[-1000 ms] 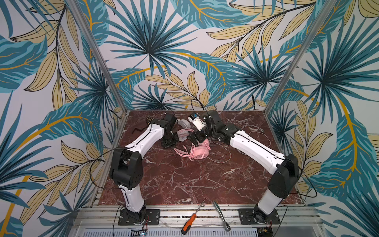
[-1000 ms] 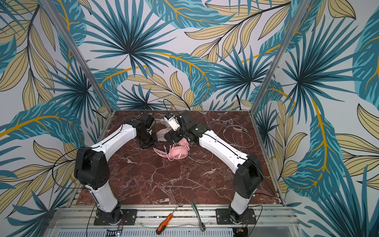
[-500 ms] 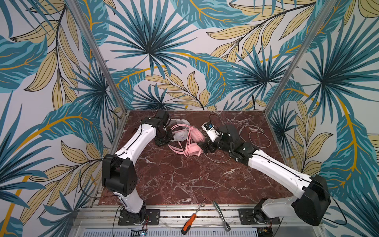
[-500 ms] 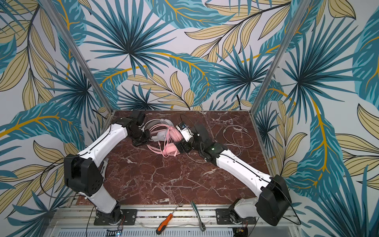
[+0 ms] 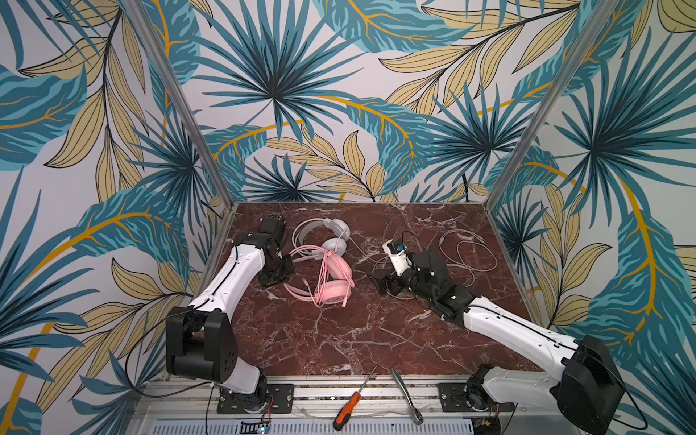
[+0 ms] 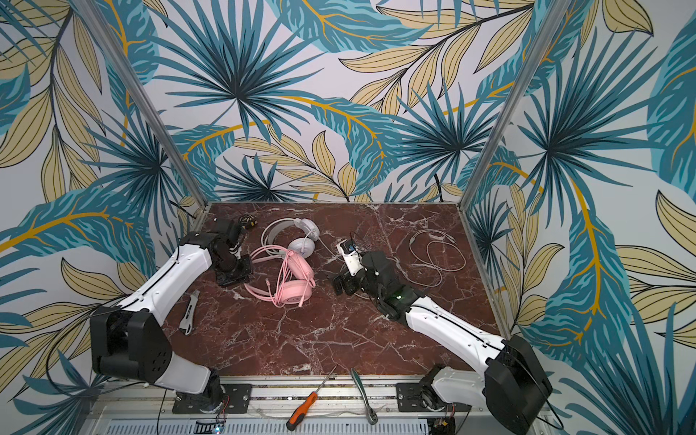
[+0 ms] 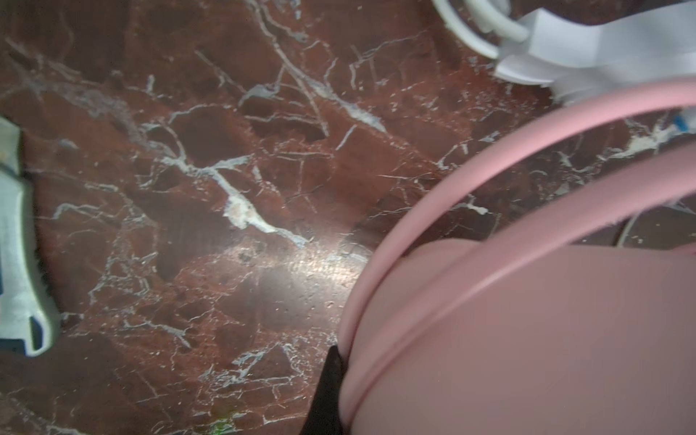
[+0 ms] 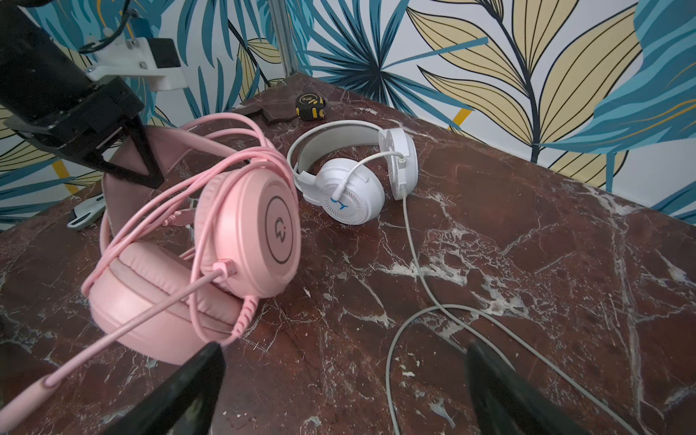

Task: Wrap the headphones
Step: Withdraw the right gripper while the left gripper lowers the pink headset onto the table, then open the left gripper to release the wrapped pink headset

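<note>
Bright, even light all round; my left wrist view is blurred, with soft glare on the marble tabletop (image 7: 301, 267).

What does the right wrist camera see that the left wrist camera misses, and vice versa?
Right wrist only: a tape measure, the white cable trailing loose, the pink cable looped round its cups, the open right claw, the shut left claw. Left wrist only: nothing new, just a close-up of a black fingertip beside the pink headband. Both: pink headset, white headset, grey tool, marble table.
</note>
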Robot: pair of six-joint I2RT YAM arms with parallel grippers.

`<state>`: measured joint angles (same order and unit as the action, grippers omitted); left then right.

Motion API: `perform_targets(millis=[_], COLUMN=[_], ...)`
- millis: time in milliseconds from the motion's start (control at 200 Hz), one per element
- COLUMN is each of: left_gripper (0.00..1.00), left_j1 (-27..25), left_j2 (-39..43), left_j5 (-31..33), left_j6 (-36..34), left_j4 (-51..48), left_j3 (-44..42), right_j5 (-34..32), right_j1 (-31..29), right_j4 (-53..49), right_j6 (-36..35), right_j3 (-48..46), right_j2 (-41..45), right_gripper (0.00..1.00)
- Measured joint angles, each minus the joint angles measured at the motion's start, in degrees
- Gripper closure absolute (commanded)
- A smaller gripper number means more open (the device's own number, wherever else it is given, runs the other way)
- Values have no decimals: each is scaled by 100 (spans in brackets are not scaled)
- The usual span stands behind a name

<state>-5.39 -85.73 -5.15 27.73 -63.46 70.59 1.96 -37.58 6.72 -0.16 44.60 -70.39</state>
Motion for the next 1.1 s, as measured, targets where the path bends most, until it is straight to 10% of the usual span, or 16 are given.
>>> perform_targets(millis=[1102], left_gripper=[98], left_j1=[1333], left_j2=[-1261], left_j5=[-44], left_j6=[-1620], left_j4=[994], left_j3=[-1067], right_j5=[-271], right_j1=[0], right_j4=[632], right_j6=[59], right_j3=[-505], right_j2=[0], right_gripper=[0])
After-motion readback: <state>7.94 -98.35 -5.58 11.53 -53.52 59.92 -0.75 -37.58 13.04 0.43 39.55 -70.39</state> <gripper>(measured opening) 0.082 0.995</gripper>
